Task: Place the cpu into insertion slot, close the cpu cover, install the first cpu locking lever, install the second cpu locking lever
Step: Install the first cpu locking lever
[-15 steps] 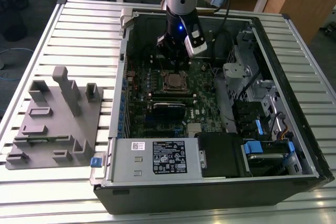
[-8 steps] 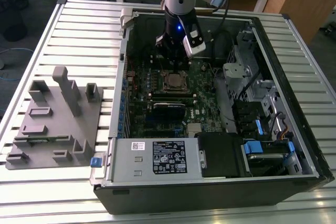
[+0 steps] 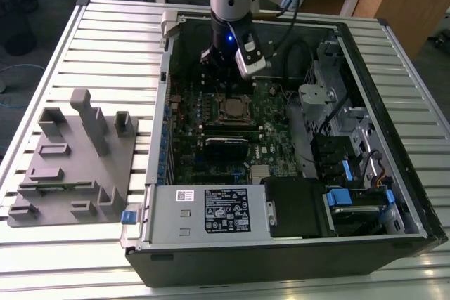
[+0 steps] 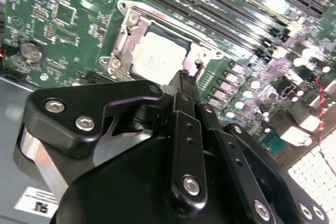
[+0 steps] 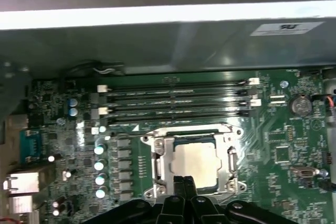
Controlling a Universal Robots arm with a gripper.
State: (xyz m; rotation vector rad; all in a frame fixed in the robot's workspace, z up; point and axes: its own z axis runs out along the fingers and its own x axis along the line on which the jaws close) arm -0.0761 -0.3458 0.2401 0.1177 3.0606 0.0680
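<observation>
Currently, on the exterior view's left, a grey moulded fixture lies on the slatted table. Beside it is the open computer case, with the arm reaching down into it. The gripper is clenched, its fingers pressed together with nothing between them. Its tip is just at the edge of the insertion slot on the green motherboard. By my judgement the work stands at the locking levers. To do that well, the tip should bear squarely on the thin lever, never on the board, and press in one steady, shallow sweep. The cpu sits in the slot, a pale dull-grey square, and the cpu cover, a silvery frame, lies flat around it. Whether either lever is latched I cannot tell. On the exterior view's right stand the drive bays.
</observation>
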